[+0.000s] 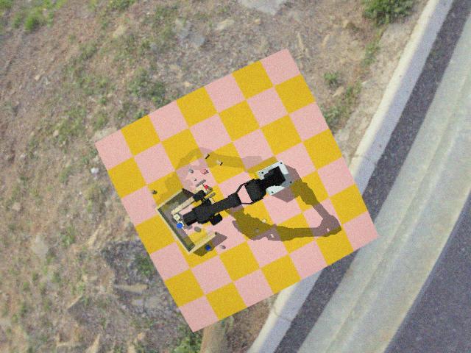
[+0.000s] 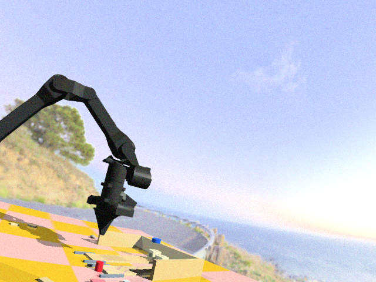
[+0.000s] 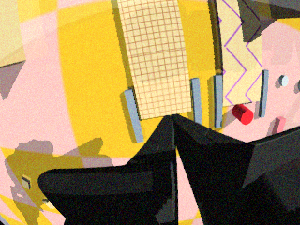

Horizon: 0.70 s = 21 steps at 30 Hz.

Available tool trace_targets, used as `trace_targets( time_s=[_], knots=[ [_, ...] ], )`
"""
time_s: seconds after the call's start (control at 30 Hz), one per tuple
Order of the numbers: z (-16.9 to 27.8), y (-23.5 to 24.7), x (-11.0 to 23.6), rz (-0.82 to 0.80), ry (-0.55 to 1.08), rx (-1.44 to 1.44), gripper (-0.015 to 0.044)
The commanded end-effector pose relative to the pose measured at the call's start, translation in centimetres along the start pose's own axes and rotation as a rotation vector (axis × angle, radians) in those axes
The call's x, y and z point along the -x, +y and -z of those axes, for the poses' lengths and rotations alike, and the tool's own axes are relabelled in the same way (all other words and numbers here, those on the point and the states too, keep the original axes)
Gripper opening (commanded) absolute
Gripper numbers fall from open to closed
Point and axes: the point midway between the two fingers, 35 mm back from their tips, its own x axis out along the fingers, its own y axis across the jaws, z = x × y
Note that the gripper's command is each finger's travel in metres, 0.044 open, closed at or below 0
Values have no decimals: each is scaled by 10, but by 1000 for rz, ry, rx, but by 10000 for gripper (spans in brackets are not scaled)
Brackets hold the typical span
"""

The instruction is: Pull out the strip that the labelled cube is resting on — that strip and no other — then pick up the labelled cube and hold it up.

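Pincer (image 3: 175,127), clenched on nothing, hovers at the near end of the grid-patterned strip (image 3: 156,51), whose long axis runs toward 12 o'clock in the wrist view, the labelled cube (image 2: 154,252) resting farther inside the tray (image 2: 177,268).

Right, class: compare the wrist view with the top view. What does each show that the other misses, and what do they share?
Only the wrist view shows the strips' patterns: a grid strip and a zigzag strip, between grey guide bars. Only the top view shows the arm's base, the whole checkered mat and the road. Both show the shut tool and the red cylinder.
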Motion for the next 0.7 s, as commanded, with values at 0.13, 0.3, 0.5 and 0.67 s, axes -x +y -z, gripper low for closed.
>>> trace_targets(
  time_s=[0.13, 0.3, 0.5, 0.67],
  knots=[
    [-1, 0, -15, -4, 5, 5, 0],
    [-2, -1, -23, -4, 5, 5, 0],
    [-2, -1, -33, -4, 5, 5, 0],
    [-2, -1, -41, -4, 5, 5, 0]
  ],
)
